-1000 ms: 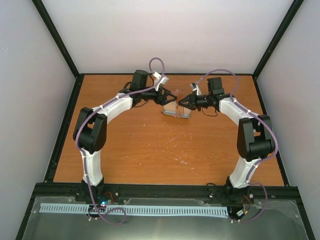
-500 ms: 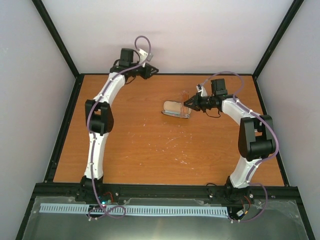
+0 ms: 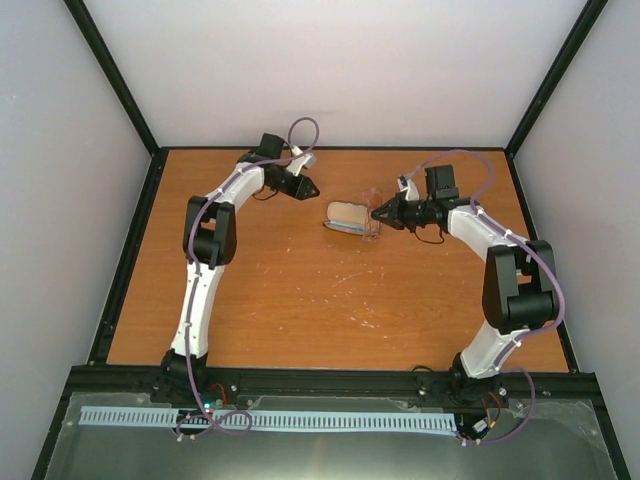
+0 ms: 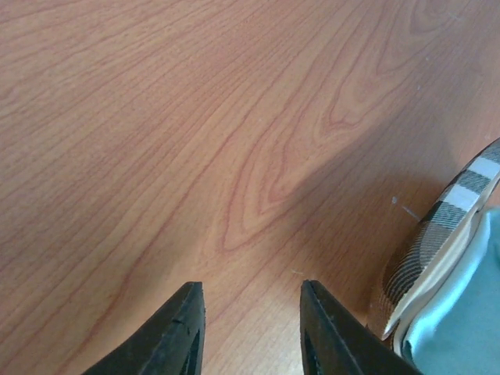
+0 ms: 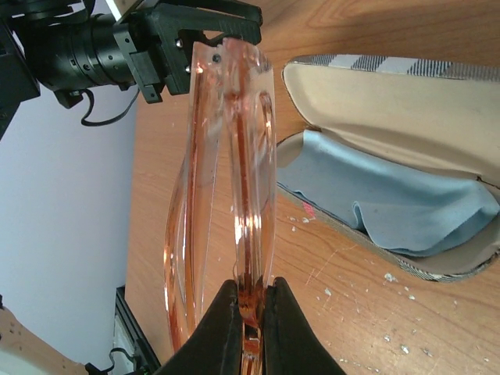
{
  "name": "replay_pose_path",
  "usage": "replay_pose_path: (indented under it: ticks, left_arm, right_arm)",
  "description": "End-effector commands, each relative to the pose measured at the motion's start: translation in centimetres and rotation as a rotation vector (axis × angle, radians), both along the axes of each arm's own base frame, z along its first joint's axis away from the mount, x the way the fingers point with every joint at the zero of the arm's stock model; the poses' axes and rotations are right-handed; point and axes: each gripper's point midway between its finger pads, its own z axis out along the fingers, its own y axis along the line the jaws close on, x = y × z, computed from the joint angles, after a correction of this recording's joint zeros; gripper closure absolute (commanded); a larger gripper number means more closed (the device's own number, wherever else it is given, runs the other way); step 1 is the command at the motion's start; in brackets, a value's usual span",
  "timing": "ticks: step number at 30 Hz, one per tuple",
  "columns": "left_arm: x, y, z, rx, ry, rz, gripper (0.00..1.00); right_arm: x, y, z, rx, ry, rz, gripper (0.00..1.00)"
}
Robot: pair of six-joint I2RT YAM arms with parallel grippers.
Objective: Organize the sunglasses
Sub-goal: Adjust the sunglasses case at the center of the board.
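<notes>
Two pincers work at the far middle of the surface [image 3: 300, 300]. R pincer [image 5: 250, 293] is clamped tight on the sunglasses [image 5: 234, 180], pinching the pinkish frame at one end. The pair looks folded and is held up off the wood near the right end of the case [image 5: 383, 86]. Can't tell if it touches the case.

Case lies open w/ the blue cloth [image 5: 375, 203] bunched in its lower half. L pincer [image 4: 250, 287] sits low over bare wood just left of the case, jaws partly apart, nothing between them.

Step in hand, I'd say: bringing the glasses to the case. Next move prob needs the R pincer to turn the pair lengthwise w/ the case, lower it onto the cloth, then let go. L pincer could steady the case meanwhile. Watch for the frame catching the case edge.
</notes>
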Motion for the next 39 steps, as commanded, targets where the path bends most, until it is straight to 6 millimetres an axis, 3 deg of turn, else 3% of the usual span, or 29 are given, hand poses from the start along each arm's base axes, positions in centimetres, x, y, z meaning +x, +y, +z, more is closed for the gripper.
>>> replay_pose_path:
  ticks: [1,4,6,9,21,29,39]
  left_arm:
    - [-0.4,-0.7,0.4,0.008,-0.012,-0.018,0.62]
    - [-1.0,-1.5,-0.4,0.021,0.004,-0.024,0.53]
    - [-1.3,-2.0,-1.0,0.024,0.018,-0.024,0.42]
    - [-1.6,-2.8,-1.5,0.014,0.032,-0.03,0.4]
    - [-3.9,-5.0,-2.8,0.034,0.05,-0.091,0.45]
    - [-6.7,-4.7,-1.4,0.01,0.067,-0.103,0.51]
    - [-9.5,-6.1,-0.7,-0.027,0.094,-0.134,0.52]
  right_arm:
    - [-0.3,-0.1,1.1,0.002,-0.043,-0.013,0.97]
    - [-0.9,-0.3,0.7,0.0,-0.036,-0.025,0.97]
    - [-1.3,-0.5,0.6,-0.002,-0.039,-0.037,0.97]
    - [-1.8,-0.7,0.3,-0.005,-0.032,-0.043,0.97]
    - [-2.8,-1.2,0.2,-0.024,-0.037,-0.061,0.97]
    - [-2.6,-2.3,-1.2,-0.071,0.017,-0.155,0.97]
    - [-1.8,-3.4,-2.0,-0.098,0.044,-0.269,0.97]
